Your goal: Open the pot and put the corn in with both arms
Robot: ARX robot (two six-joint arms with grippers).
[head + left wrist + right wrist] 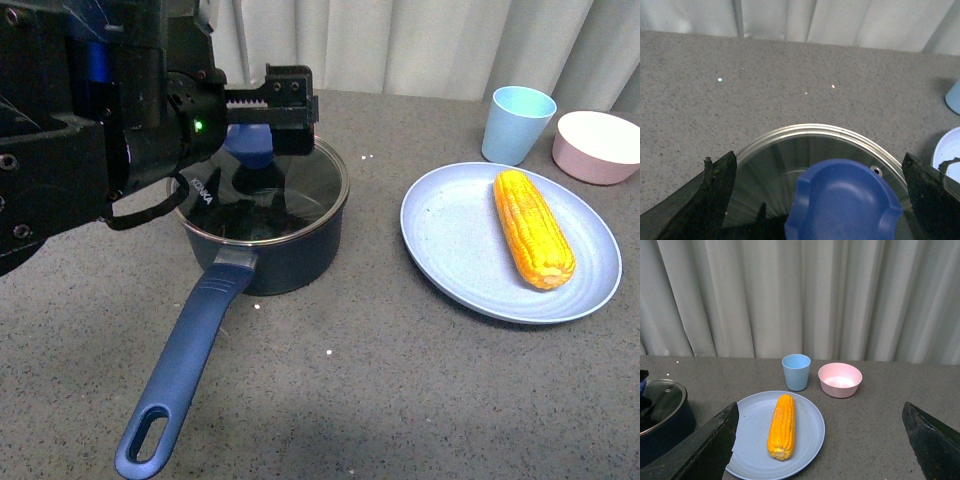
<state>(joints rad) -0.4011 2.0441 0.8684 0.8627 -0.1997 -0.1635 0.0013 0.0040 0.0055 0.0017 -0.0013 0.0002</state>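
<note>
1. The left hand (819,167) is spread wide, its fingers (720,180) either side of the blue knob (845,200), gripping nothing.
2. That knob tops the glass lid (300,195), which sits on the pot (290,258) at the left of the bench (400,400).
3. The right hand (822,440) is wide too, empty.
4. The corn (533,228) lies on a blue plate (450,250) at the right; a cup (517,123) and pink bowl (600,147) stand at its far side.

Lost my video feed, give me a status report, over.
Left gripper open, straddling lid knob. Right gripper open, facing corn. Lid on pot; corn on plate. Cup, bowl behind plate, not in the way.
</note>
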